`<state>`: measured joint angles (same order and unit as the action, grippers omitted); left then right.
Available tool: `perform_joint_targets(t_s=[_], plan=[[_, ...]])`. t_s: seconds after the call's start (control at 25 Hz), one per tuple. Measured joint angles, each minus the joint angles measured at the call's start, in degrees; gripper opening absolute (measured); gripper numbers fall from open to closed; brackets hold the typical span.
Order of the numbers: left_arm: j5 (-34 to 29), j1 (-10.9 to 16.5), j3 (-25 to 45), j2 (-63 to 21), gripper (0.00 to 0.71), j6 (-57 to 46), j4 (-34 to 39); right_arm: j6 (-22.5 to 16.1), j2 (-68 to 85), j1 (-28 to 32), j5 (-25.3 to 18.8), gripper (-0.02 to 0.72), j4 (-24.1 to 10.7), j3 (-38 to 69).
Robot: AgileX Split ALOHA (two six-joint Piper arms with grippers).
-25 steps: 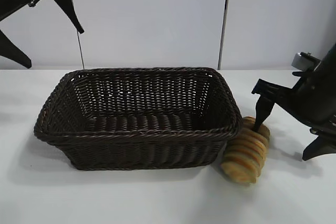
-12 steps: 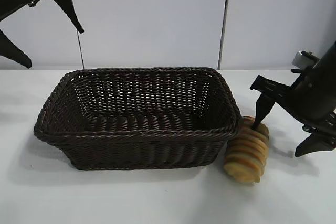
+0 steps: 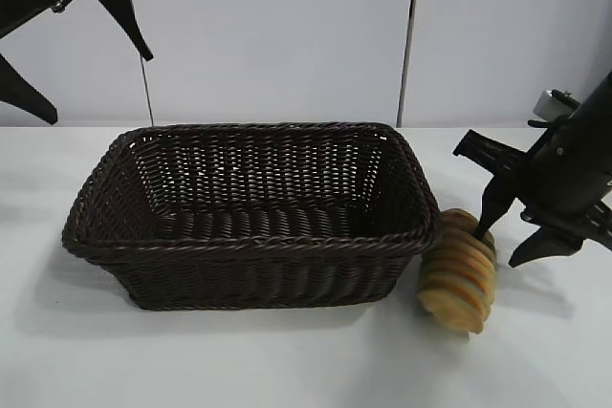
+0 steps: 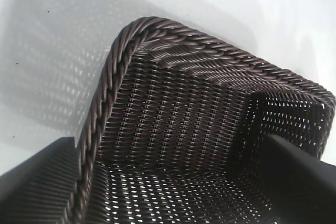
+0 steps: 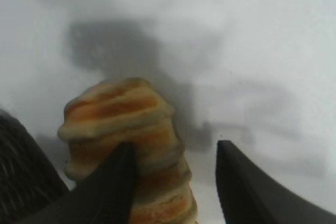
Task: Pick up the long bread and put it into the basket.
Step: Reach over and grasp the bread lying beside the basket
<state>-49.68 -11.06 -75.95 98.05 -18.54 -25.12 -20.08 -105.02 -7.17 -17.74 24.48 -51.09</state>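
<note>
The long bread, golden-orange with pale ridged rings, lies on the white table against the basket's right front corner. The dark brown wicker basket stands in the middle. My right gripper is open at the bread's far end, with one finger touching the loaf and the other beside it over the table. In the right wrist view the bread sits against one finger, and the right gripper has a wide gap. My left gripper hangs open and empty high above the basket's left back corner.
The left wrist view looks down into the basket, between the open left gripper fingers. White table lies in front of the basket and to the right of the bread. A white wall stands behind.
My right gripper has turned and its outer finger has swung in closer to the bread. The loaf has shifted slightly to the right. The left arm has not moved.
</note>
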Motion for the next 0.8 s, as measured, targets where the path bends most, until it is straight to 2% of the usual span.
perform_joint_targets(t_s=[0.16,0.4,0.8], plan=[[0.02,0.00,0.00,0.00,0.676,0.54,0.00,0.00,0.26,0.00,-0.11,0.013,0.00,0.00],[0.02,0.00,0.00,0.00,0.676,0.65,0.00,0.05,3.50,0.00,-2.70,0.011,-1.38,-2.91],[0.07,0.00,0.00,0.00,0.676,0.67,0.00,0.24,4.70,0.61,-10.12,0.010,-5.90,-8.25]])
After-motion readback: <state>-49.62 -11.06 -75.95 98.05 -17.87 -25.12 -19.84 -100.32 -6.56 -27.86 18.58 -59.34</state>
